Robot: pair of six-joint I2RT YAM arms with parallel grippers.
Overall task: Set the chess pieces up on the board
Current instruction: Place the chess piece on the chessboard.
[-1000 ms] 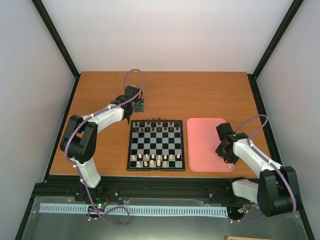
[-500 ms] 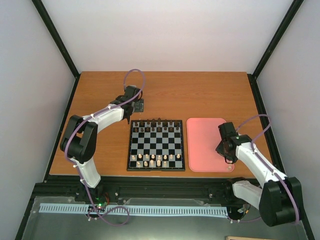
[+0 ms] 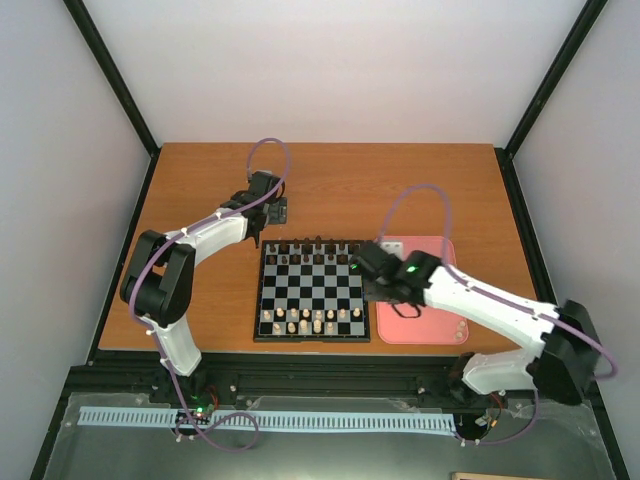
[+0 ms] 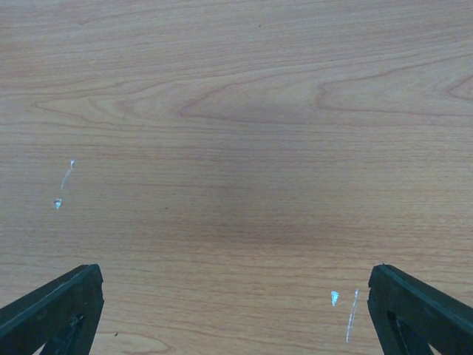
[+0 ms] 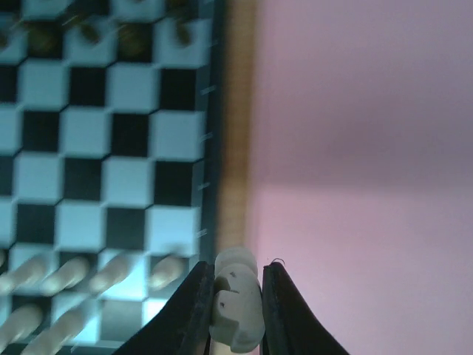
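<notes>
Wooden table (image 3: 400, 190) was seen from above, with the arm bases at its near edge.

Left arm (image 3: 200, 240) was stretched toward the far left part of the table, beyond the far left corner of the board. Right arm (image 3: 480, 305) was held over the middle of the pink tray (image 3: 430, 250), wrist toward the board.

Chessboard (image 3: 312, 290) was placed at the table's middle, square to the edge. The pink tray was just beside it on the right, with a narrow strip of wood showing between them.

Left gripper (image 3: 278, 210) was over bare wood, well apart from the board. In the left wrist view its fingers (image 4: 55, 310) were spread wide, nothing between them, only table grain underneath.

Right gripper (image 3: 365, 265) was at the board's right edge. In the right wrist view the right gripper (image 5: 235, 268) was clamped on one cream piece (image 5: 236, 299), jaws pressed on both sides. The piece was seen over the board's right border and the wood strip, next to the tray; which piece type could not be told.

Dark pieces (image 3: 312, 250) were lined along the board's far rows. Cream pieces (image 3: 310, 320) were standing on the two near rows, with some squares there unfilled. The middle rows were bare.
</notes>
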